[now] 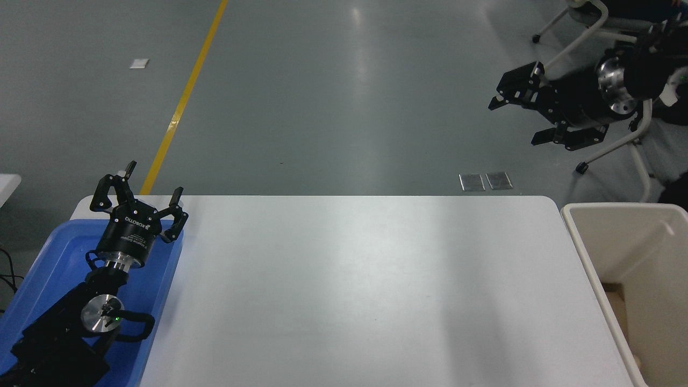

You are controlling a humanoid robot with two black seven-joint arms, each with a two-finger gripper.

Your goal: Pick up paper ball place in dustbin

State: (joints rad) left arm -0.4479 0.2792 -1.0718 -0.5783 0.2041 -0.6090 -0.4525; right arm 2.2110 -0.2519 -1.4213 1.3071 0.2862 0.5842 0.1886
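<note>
The right gripper [529, 115] hung high beyond the worktop [344, 290], jaws spread and empty — presumably clear of the dustbin [578, 236]. The left gripper [138, 201] (parked over the blue tray [48, 252]) was likewise open; no paper ball showed.

Grey floor [333, 91] stretches beyond the white table [349, 290] — smooth, glossy, with a pale streak of light [361, 37] running up the middle. A yellow line [183, 97] cuts diagonally across at the left, a small white scrap [138, 63] lying near it. Two metal plates [486, 181] sit flush in the floor by the table's far edge. Top right — white-framed chairs [607, 32] on castors.
</note>
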